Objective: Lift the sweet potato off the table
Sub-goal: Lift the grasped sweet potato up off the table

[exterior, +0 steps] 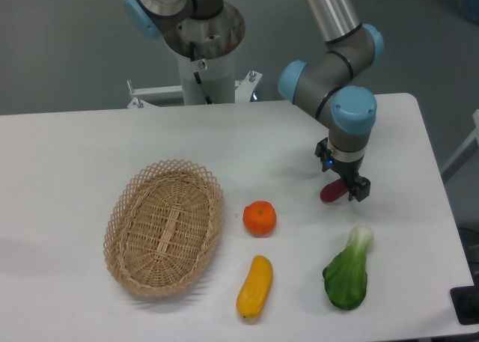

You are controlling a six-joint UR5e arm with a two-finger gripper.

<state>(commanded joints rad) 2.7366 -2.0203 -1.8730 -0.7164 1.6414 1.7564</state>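
Note:
The sweet potato is a small magenta oblong at the right of the white table. My gripper points straight down over its right end. The black fingers are around it, but the gripper is still open, not shut on the sweet potato. Its left end sticks out to the left, at or just above the tabletop. The far finger is hidden behind the sweet potato.
A green bok choy lies just in front of the gripper. A round orange fruit and a yellow squash lie to the left. A wicker basket stands further left. The robot base is at the back.

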